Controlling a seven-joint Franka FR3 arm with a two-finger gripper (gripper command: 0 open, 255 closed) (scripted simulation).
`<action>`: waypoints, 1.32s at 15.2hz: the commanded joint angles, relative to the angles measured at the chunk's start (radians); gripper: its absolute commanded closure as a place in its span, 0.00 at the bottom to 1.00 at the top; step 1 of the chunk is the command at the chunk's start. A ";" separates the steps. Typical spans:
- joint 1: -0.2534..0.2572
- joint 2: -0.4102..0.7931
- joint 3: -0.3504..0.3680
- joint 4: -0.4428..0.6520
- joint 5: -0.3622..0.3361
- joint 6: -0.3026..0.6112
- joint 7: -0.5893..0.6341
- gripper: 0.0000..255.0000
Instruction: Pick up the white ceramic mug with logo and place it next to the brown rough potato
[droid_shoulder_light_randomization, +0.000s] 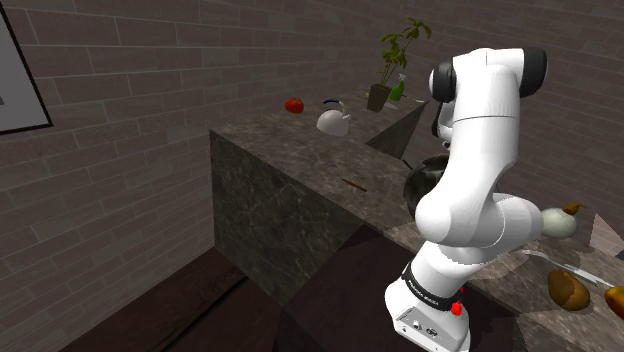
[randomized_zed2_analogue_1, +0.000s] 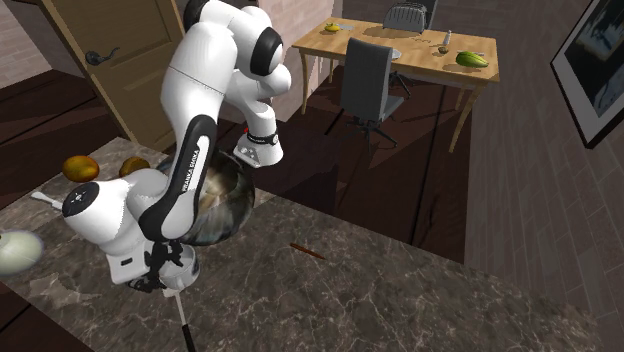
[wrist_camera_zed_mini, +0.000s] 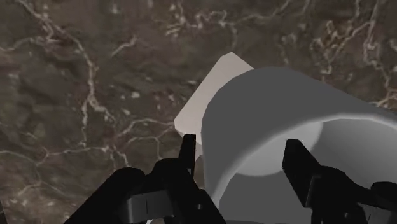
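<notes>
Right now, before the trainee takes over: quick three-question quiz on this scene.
1. True or false: the mug is over a pale wooden table.
2. In the shoulder view, the potato lies: A) beside a kettle; B) at the lower right, near the stand; C) on the floor.
3. Short answer: in the second exterior view, what furniture stands beyond the counter?
Key: 1 false, it is over the dark veined counter. 2 B. 3 a wooden table with a dark chair.
</notes>
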 joint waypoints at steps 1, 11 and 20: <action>0.002 0.000 0.000 -0.010 -0.002 -0.007 0.001 1.00; 0.003 -0.008 -0.011 0.004 -0.016 -0.027 0.009 1.00; 0.049 -0.092 -0.072 0.009 -0.093 -0.101 0.059 1.00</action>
